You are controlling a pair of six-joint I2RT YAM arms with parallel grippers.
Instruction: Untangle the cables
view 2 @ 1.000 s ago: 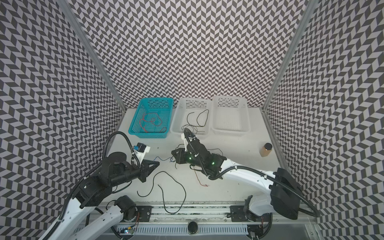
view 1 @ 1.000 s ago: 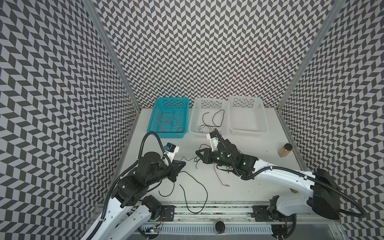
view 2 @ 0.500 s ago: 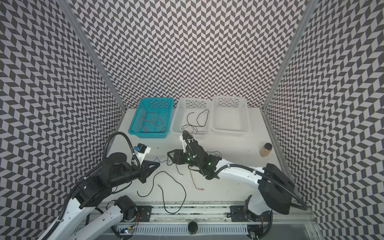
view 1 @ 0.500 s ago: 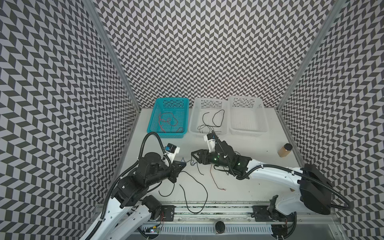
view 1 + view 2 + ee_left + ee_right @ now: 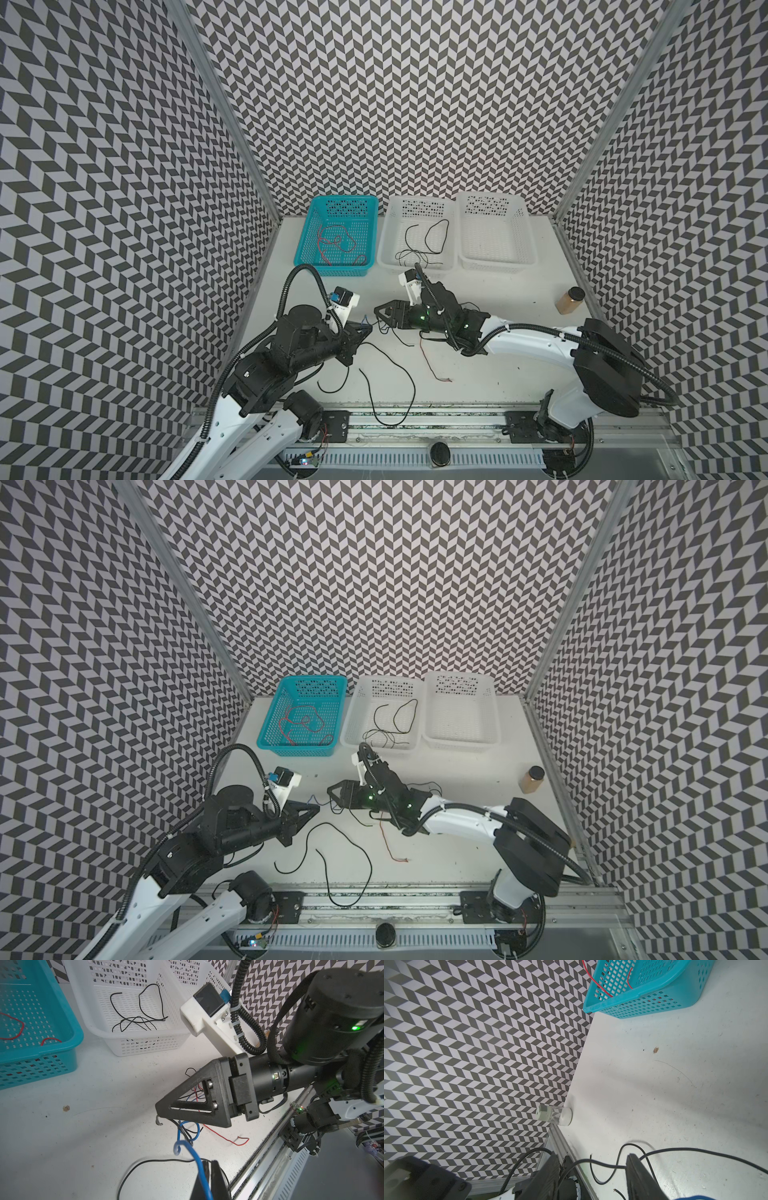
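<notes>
Fingers clenched on a blue cable (image 5: 196, 1159), the left gripper (image 5: 368, 330) holds the tangled cables (image 5: 187, 1129) up above the worktop (image 5: 498, 340) near the teal basket (image 5: 307, 259), while the right gripper (image 5: 379, 318), fingers released, straddles a black cable (image 5: 583, 1160), apparently to tease it free.

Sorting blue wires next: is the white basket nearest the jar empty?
Empty: both top views show only bare mesh inside that basket.

Both top views look down from 6 o'clock toward 12, far off. Wrist views sit close; both share the teal basket (image 5: 41, 1068).
</notes>
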